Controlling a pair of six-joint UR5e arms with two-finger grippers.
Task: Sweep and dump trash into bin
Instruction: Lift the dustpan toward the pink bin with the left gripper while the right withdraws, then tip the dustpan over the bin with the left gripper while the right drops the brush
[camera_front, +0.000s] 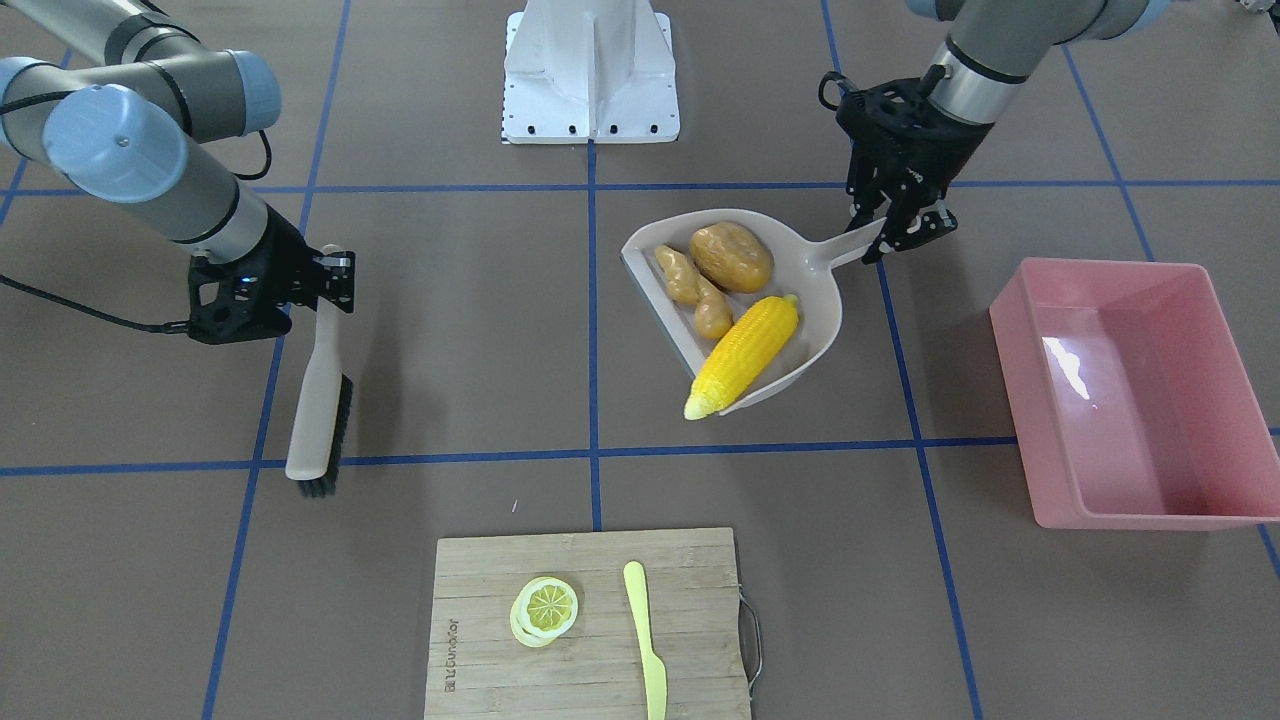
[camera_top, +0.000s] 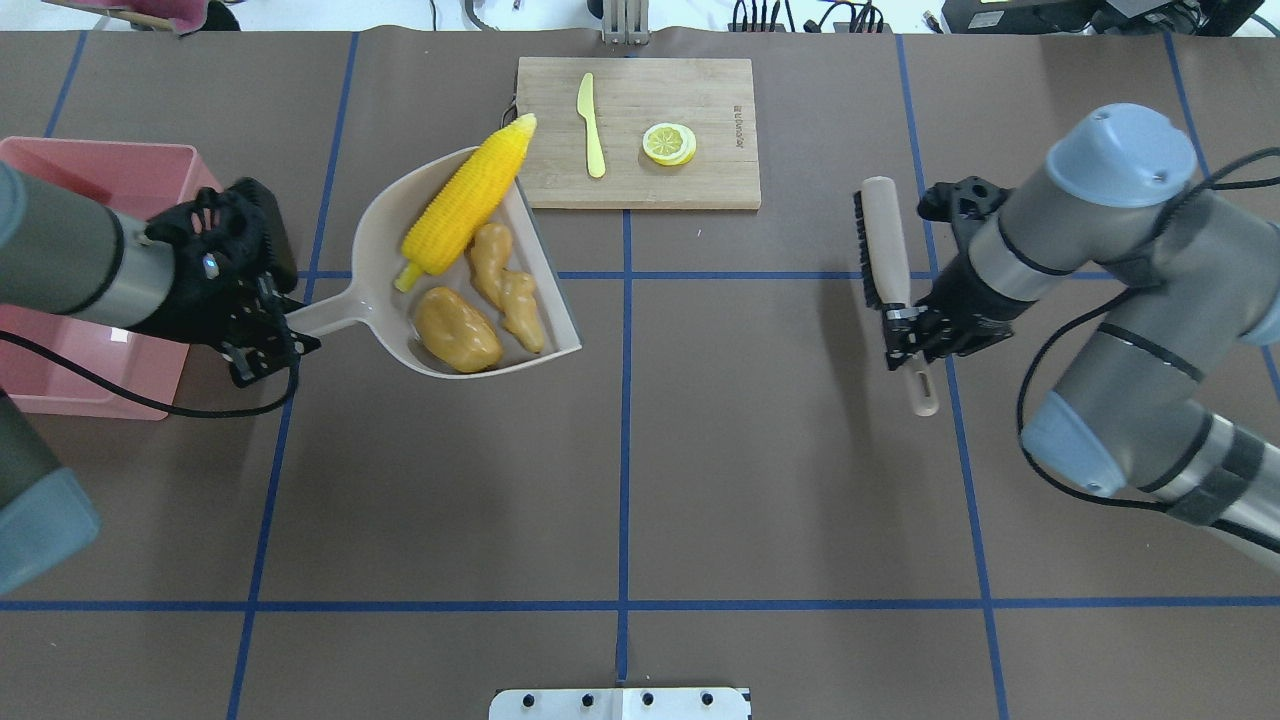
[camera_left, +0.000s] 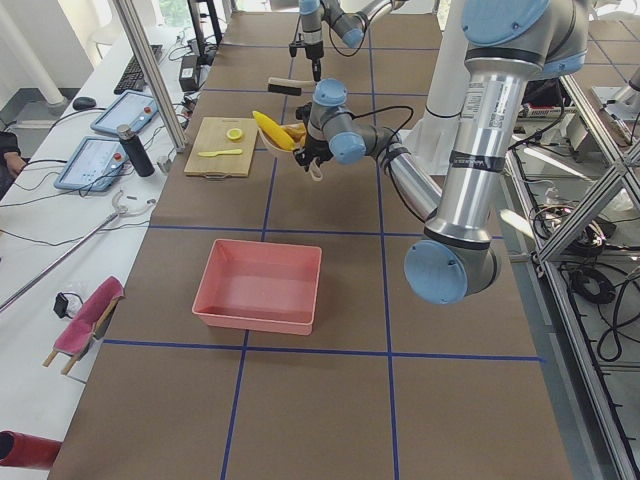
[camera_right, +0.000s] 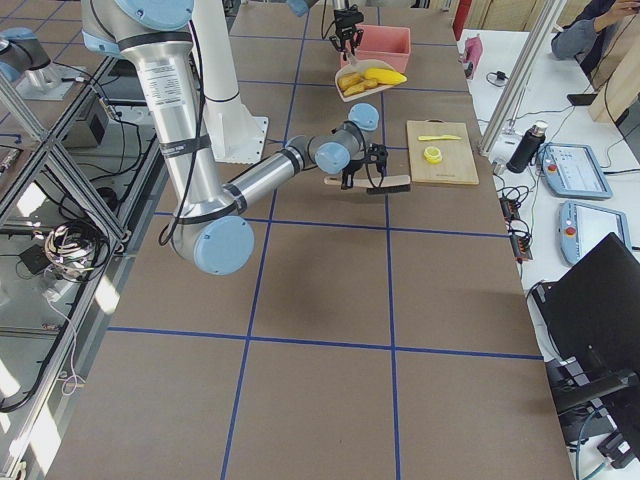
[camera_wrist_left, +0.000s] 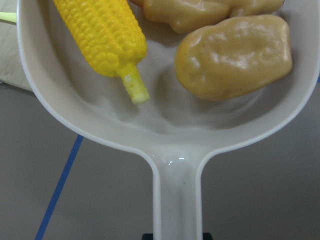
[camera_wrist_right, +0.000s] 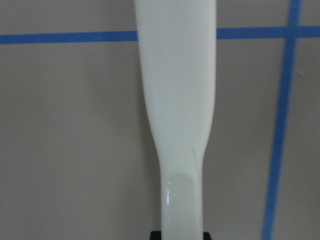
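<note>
Now corn (camera_front: 745, 345), potato (camera_front: 731, 256) and ginger (camera_front: 692, 290) sit in the dustpan (camera_front: 828, 300) mid-frame, handle clamped in the left hand (camera_front: 885, 236), right hand (camera_front: 328, 276) gripping the brush (camera_front: 316, 400); next, I'd say, carry it over the bin (camera_front: 1012, 335) at right and tip.

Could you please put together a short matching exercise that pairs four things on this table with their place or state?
Things:
1. corn cob
2. lemon slice
3. brush
4. bin

Place or state:
A. held by the right gripper
B. empty
C. in the dustpan
D. on the cutting board

Pairs: 1-C, 2-D, 3-A, 4-B
</note>
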